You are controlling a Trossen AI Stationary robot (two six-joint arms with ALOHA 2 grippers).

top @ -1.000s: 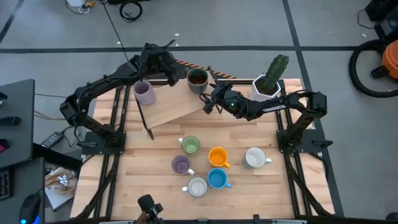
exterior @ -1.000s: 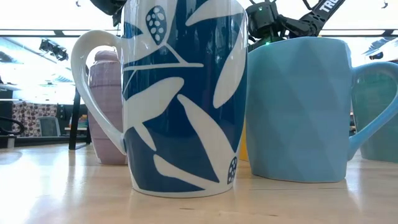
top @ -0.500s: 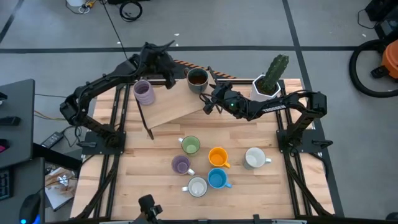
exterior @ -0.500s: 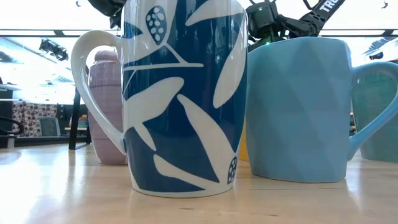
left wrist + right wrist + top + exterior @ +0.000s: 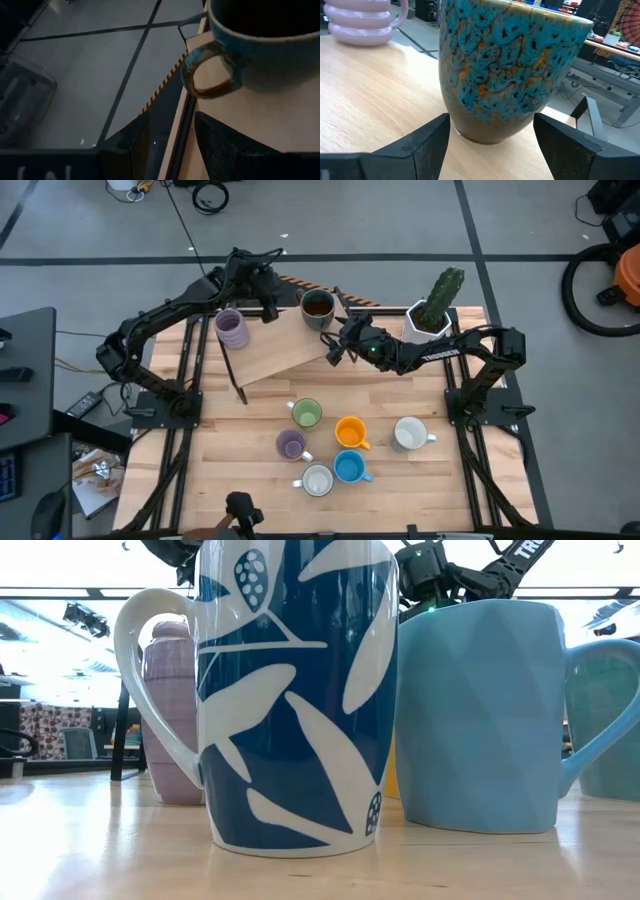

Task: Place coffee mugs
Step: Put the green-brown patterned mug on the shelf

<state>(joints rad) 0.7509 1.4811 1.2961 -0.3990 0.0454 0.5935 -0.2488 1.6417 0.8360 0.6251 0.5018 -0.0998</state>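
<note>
From above, a raised board (image 5: 280,345) carries a purple mug (image 5: 232,330) and a dark mug (image 5: 317,308); the cactus pot (image 5: 432,315) stands beside. The left pincer (image 5: 268,305) and right pincer (image 5: 335,348) flank the dark mug, both open. Six mugs cluster on the surface (image 5: 450,490) nearer the front edge. Low down, a leaf-patterned mug (image 5: 295,690) and a blue mug (image 5: 480,715) block most else. The right wrist shows its fingers (image 5: 427,142) wide before the dark mug.
</note>
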